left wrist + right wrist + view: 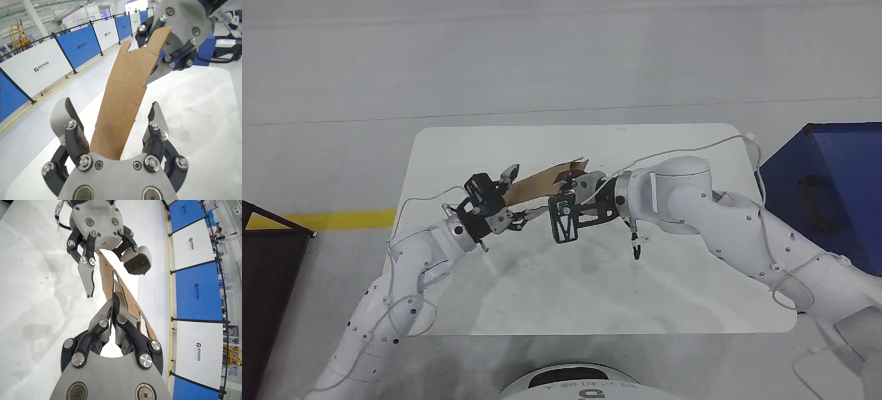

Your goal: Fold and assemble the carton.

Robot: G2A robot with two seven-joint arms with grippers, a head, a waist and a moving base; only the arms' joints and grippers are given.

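My right gripper (114, 308) pinches the flat cardboard carton's (124, 91) right end; my left gripper (113, 113) stands spread around its left end — both plain from the wrists. From above, the carton hangs over the white table's (662, 290) far middle.

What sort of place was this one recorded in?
Probably a factory or lab hall: blue and white barrier panels fence the bay, a yellow line marks the floor, and roof beams run overhead.
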